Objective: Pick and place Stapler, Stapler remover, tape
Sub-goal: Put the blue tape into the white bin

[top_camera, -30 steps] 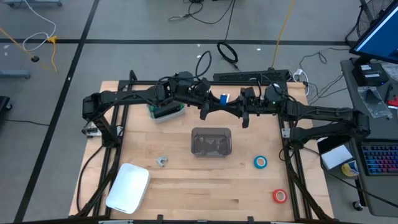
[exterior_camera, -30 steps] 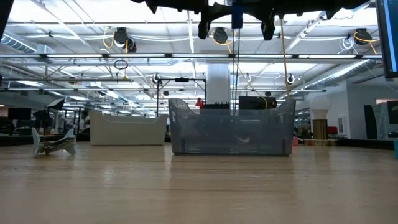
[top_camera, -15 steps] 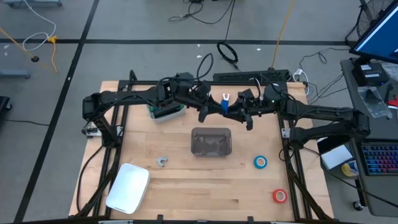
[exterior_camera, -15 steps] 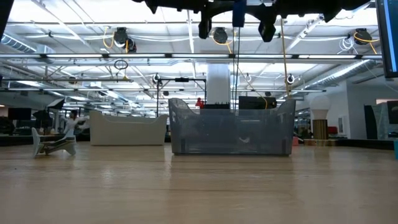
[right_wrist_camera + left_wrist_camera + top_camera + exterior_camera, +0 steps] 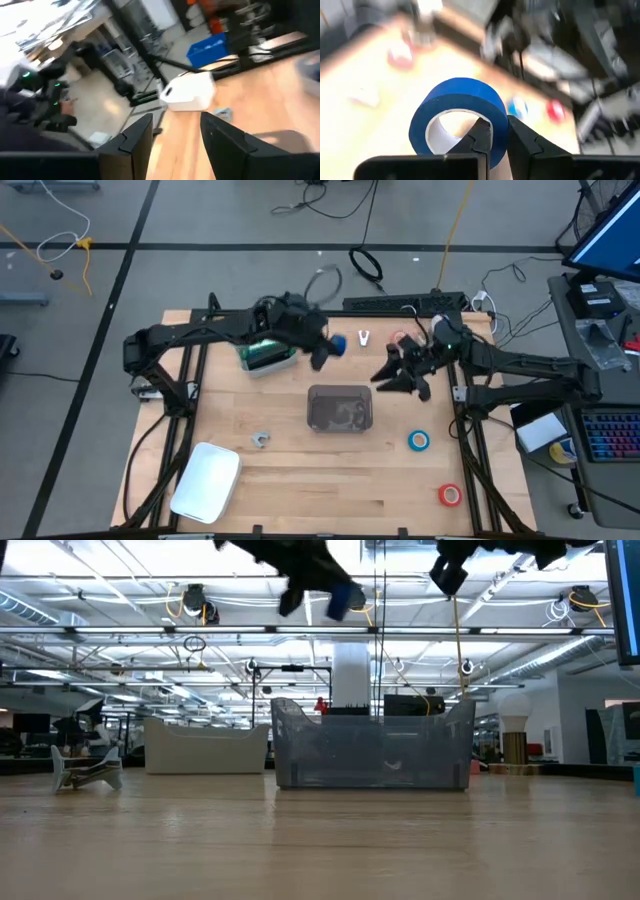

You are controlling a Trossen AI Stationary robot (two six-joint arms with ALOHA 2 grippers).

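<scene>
**Left gripper holds a blue tape roll above the far side of the table**

The left arm reaches in from the table's left edge, its links stretched across the far half of the board. The left gripper (image 5: 322,352) sits high above the surface, behind the clear bin (image 5: 340,408). Its fingers are pinched tight on the wall of a blue tape roll (image 5: 459,116), one finger inside the pale core and one outside. In the low view the roll (image 5: 343,600) hangs well above the bin's rim.

The right arm comes in from the right edge, bent at the elbow, with the right gripper (image 5: 392,376) pointing toward the bin's far right corner. Its two fingers (image 5: 131,136) stand apart with nothing between them.

A second blue tape roll (image 5: 419,441) lies flat on the wood to the right of the bin, and a red tape roll (image 5: 450,495) lies nearer the front right corner. A mint-green object (image 5: 266,356), perhaps the stapler, lies under the left arm; it is mostly hidden. A small grey piece (image 5: 261,440) rests left of the bin, and a white bin (image 5: 206,481) lies near the front left corner.
</scene>
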